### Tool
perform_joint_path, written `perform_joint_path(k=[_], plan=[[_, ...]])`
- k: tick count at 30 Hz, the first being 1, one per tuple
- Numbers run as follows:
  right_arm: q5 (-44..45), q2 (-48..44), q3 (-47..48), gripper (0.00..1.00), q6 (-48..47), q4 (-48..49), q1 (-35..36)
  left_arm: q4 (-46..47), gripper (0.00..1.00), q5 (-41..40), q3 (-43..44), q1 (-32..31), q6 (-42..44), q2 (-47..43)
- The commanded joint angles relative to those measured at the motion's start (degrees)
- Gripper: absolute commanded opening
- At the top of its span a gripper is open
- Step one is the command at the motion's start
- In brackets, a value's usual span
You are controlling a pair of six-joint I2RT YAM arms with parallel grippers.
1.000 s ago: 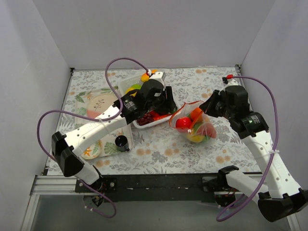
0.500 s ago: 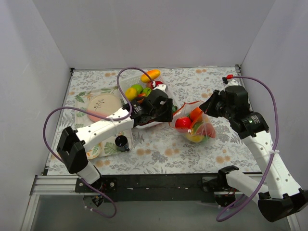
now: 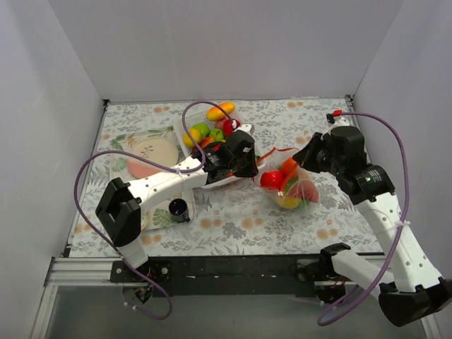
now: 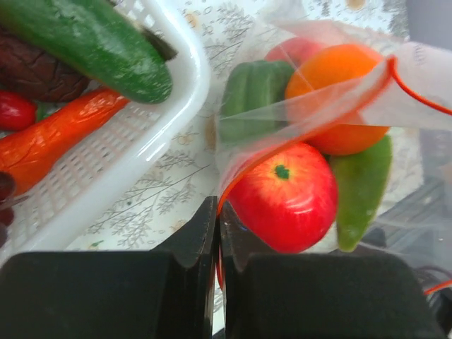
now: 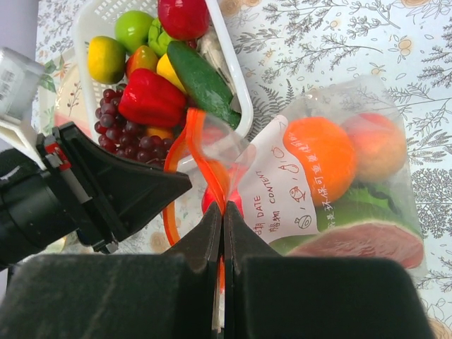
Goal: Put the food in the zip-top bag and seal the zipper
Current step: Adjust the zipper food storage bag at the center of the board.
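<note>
Left gripper [image 4: 216, 233], a second ago over the tray [image 4: 189, 78], now clamped on the zipper [image 5: 209, 164], right gripper [image 5: 222, 217] likewise.

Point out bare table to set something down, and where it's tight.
Free: near strip of table in front of the white basket and zip-top bag; far-right corner behind the bag. Crowded: centre, where left tool and right tool meet at the bag's mouth; plates and cup fill the left.
</note>
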Motion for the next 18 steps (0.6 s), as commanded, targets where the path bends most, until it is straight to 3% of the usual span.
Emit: perform_joint_path(k=[1,8,13,18], plan=[[-2.4,-1.4,-1.2,0.01,0.6,3.0,1.4,3.5,0.00,2.0,7.3,-0.5,-2.4,-0.3],[3.0,0.2,-3.3,0.01,1.9,2.8,9.1,2.7,0.00,4.4,16.0,-1.3,-4.6,4.9],[11.4,1.2,0.1,0.01,-1.1,-1.4,9.2,2.5,0.00,1.9,13.3,-1.7,-4.7,4.3],[12.5,1.5,1.5,0.01,-1.4,-1.6,9.2,1.3,0.00,1.3,11.1,-1.6,-4.5,2.5]])
